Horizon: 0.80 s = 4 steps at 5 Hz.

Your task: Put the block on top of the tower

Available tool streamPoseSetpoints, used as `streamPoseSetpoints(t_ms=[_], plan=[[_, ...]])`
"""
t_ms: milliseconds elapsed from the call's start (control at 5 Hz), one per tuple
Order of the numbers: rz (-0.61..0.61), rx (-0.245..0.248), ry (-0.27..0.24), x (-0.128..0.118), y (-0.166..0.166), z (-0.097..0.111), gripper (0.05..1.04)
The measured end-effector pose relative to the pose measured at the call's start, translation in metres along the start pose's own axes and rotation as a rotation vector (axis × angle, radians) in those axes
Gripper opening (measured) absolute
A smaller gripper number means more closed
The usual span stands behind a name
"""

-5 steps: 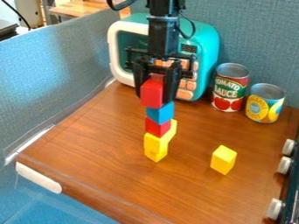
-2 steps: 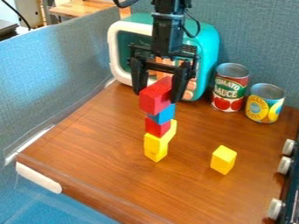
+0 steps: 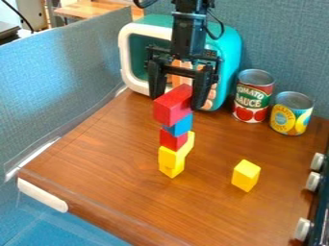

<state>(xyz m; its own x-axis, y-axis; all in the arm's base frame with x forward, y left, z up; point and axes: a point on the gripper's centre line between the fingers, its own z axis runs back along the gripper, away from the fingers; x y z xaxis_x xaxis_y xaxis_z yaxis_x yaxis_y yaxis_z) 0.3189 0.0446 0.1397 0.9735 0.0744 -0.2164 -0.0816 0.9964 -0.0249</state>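
Opened since earlier, the black two-finger gripper (image 3: 177, 101) hangs spread by the oblong red block (image 3: 172, 106), now twisted askew atop the multicoloured block tower (image 3: 173, 140). Likely light and stiff, it suits a pinch across its flat long sides.

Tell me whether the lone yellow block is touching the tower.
Apart. The camera view shows a stretch of the brown wooden surface between the lone yellow block and the tower.
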Motion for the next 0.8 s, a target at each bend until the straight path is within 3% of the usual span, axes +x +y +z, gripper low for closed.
streamPoseSetpoints(t_ms=[400,600,800], plan=[[-0.024,0.048,-0.099,-0.003,-0.005,0.036,1.001],[-0.074,0.097,-0.178,-0.023,-0.014,0.059,1.001],[-0.152,0.101,-0.198,-0.037,-0.037,0.056,1.001]])
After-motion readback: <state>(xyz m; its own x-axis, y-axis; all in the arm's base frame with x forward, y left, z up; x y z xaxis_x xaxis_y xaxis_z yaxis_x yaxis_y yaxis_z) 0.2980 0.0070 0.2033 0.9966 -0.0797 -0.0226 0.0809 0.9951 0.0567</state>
